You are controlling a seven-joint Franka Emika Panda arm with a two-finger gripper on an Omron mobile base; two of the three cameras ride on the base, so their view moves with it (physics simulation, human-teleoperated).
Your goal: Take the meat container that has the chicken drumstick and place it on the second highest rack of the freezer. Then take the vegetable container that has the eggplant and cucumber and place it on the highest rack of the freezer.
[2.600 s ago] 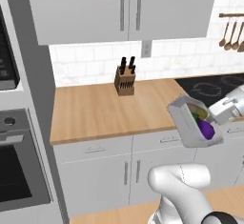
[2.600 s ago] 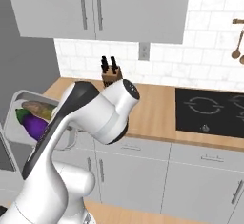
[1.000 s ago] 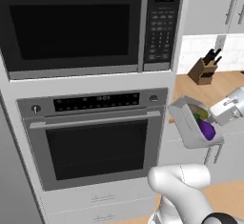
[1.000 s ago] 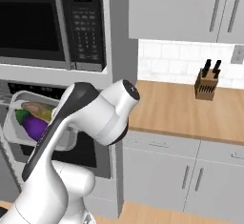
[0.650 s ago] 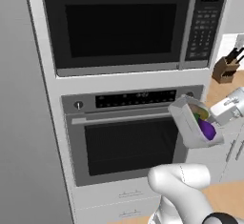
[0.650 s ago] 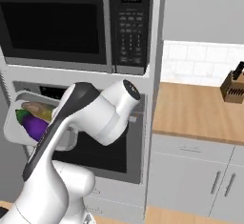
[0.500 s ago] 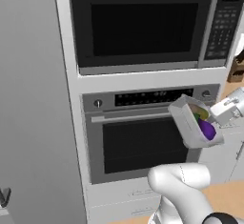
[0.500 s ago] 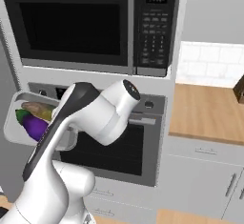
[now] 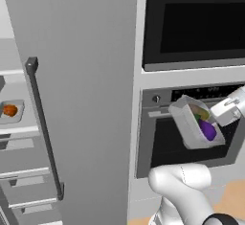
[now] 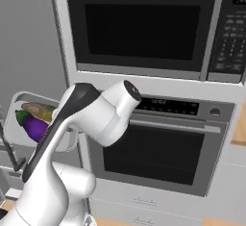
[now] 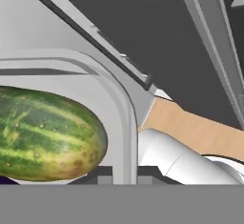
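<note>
A: What does the left base view give you?

B: The vegetable container (image 9: 196,126) hangs tilted in the air in front of the oven (image 9: 191,128), with the purple eggplant (image 9: 208,130) low inside it. The gripper (image 9: 221,115) holds it at its right rim. To the far left, past the grey freezer door (image 9: 81,90) with its dark handle (image 9: 44,128), the meat container (image 9: 10,111) sits on a rack with the orange drumstick in it.

A: And the right base view?

B: The same vegetable container (image 10: 36,121) shows at the left, beside the arm's elbow, carrying the eggplant (image 10: 33,126) and the cucumber (image 10: 38,108) above it. The oven (image 10: 158,148) and the microwave (image 10: 144,25) stand behind the arm.

A: The hand view?

B: The cucumber (image 11: 47,139) lies close against the container's pale rim (image 11: 121,118). The rim runs down between the two dark fingertips (image 11: 147,171), so they are pinching the container wall. A strip of wooden floor (image 11: 195,130) shows beyond.
</note>
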